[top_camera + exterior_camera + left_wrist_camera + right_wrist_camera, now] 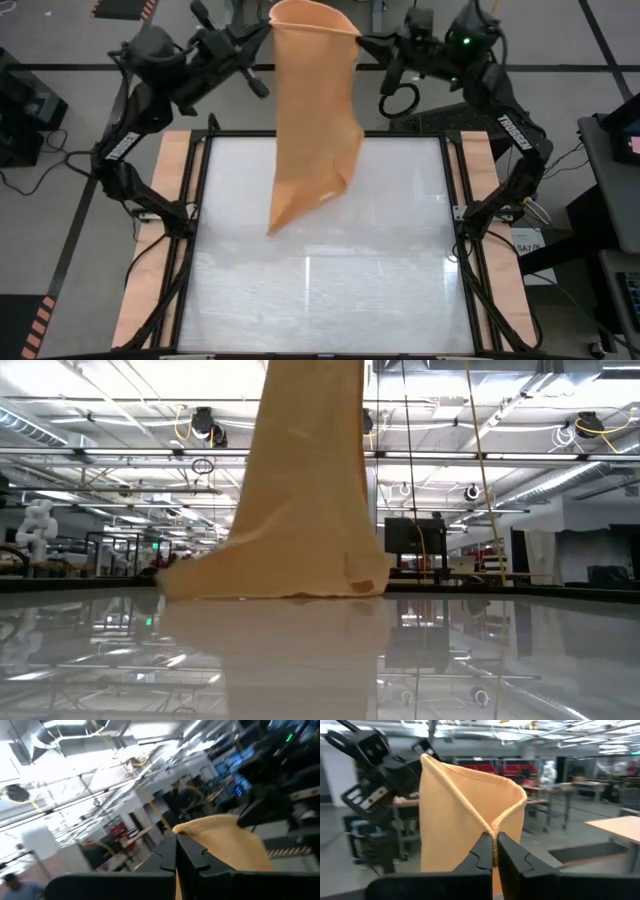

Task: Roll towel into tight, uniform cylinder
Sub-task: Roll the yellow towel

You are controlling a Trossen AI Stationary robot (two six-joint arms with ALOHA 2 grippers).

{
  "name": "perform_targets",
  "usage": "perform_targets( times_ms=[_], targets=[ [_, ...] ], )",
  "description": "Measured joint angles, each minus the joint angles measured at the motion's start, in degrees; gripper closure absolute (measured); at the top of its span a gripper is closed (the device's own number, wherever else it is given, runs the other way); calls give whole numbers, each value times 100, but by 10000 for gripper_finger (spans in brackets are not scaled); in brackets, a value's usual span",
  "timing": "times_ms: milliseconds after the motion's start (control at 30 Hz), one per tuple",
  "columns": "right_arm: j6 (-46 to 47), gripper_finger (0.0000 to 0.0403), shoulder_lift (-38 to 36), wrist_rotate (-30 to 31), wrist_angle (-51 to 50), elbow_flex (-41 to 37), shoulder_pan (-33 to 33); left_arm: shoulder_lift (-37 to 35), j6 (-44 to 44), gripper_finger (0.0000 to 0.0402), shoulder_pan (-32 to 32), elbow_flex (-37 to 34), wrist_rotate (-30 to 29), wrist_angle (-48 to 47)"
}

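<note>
Two end effectors, L (175,851) & R (494,851), each clamped shut on a top corner of the towel (312,120). Towel hangs high, bottom edge touching the worktop (380,290).

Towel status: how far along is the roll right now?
Done: both grippers have pinched the towel by its top edge, left gripper and right gripper shut on it. In hand: it hangs raised, lower edge touching the table. Left: spreading it flat and all the rolling; no roll exists yet.
</note>
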Motion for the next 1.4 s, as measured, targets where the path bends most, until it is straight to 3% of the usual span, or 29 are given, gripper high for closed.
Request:
perform_targets(
  times_ms=[133,233,500,667,800,933,1000,1067,1200,1267,1333,1400],
  targets=[
    [309,403,-2,-542,-38,158,15,-17,-187,401,-285,73,270,30],
    [399,403,-1,-629,-314,158,42,-11,-483,401,-427,71,394,-199],
    [432,403,7,-1443,-667,158,39,-78,-760,401,-800,70,401,-573],
    [703,403,2,-1682,-836,201,42,-95,-1740,377,-821,71,-239,-1020],
    [605,403,-16,-1675,-1296,200,39,-296,-2965,328,-808,67,-303,-2201],
    [392,403,-78,-1766,-1830,203,42,-453,-4207,274,-718,59,-303,-4030],
    [375,403,-83,-1934,-2106,203,41,-423,-4655,253,-541,43,-327,-4913],
    [315,403,-73,-1952,-2328,203,89,-307,-4831,238,-303,38,-505,-5187],
    [-24,403,-72,-1977,-2640,200,221,30,-4542,223,216,38,-1332,-4153],
    [-68,403,-72,-1975,-2709,202,275,218,-3419,223,365,52,-2090,-3259],
    [-62,403,-72,-1974,-2746,202,282,328,-3195,226,418,53,-2757,-2330],
    [-47,403,-72,-1950,-2761,200,304,405,-3208,232,450,59,-2934,-1129]
  ],
)
